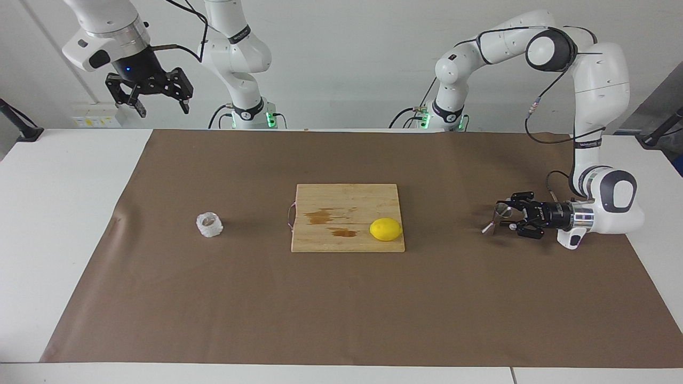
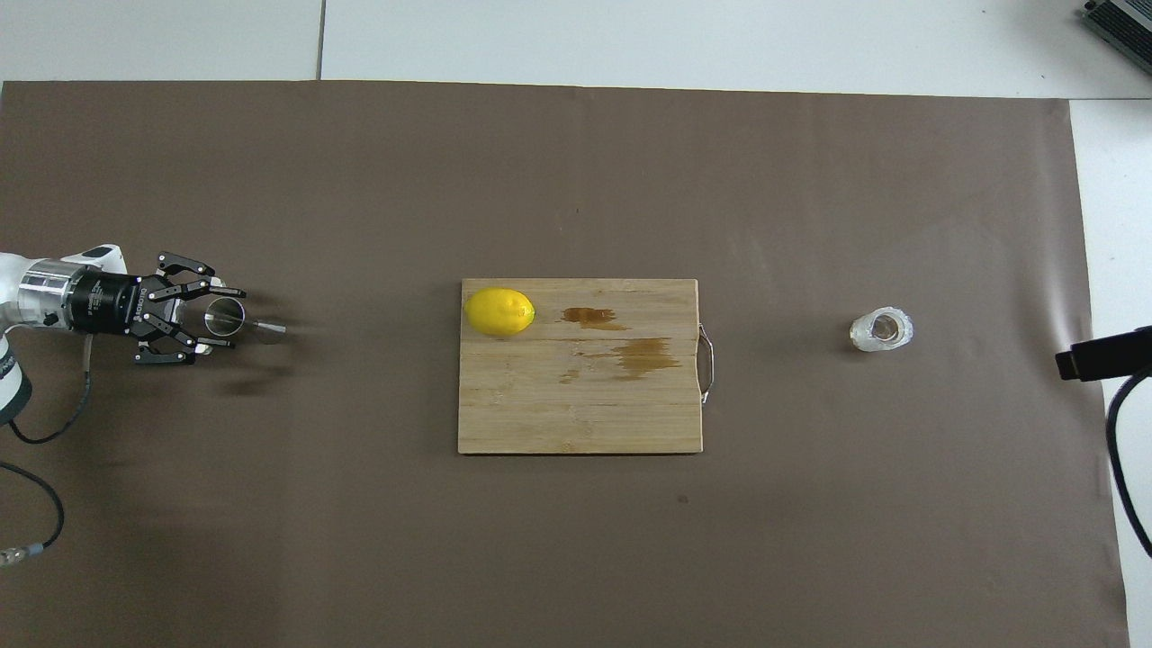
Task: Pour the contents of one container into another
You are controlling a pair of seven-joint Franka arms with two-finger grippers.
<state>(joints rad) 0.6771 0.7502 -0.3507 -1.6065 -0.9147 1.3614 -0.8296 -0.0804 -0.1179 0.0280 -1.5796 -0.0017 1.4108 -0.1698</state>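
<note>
Two arms, two end effectors, one of each item on the bench (image 1: 64, 213). One brown mat (image 1: 341, 309) covers most of the bench. One wooden board (image 1: 347, 216) lies at the mat's middle, its wire handle turned toward the right arm's end; it bears two dark stains and one lemon (image 1: 386, 229), which sits at the board's edge toward the left arm's end.

One whitish cup (image 1: 209, 224) stands upright on the mat toward the right arm's end, well apart from the board, with nothing touching it. One steel jigger (image 1: 496, 217) is at the left arm's end of the mat, upright, its lower cone down by the mat.

Left end effector (image 1: 507, 217): low over the mat, lying level, fingers drawn in around the jigger's upper cone, not yet pinching it. In the overhead view the jigger's open mouth (image 2: 224, 316) shows between the fingers.

Right end effector (image 1: 158, 105): raised high above the right arm's end of the bench, fingers spread, nothing between them. This arm waits.
</note>
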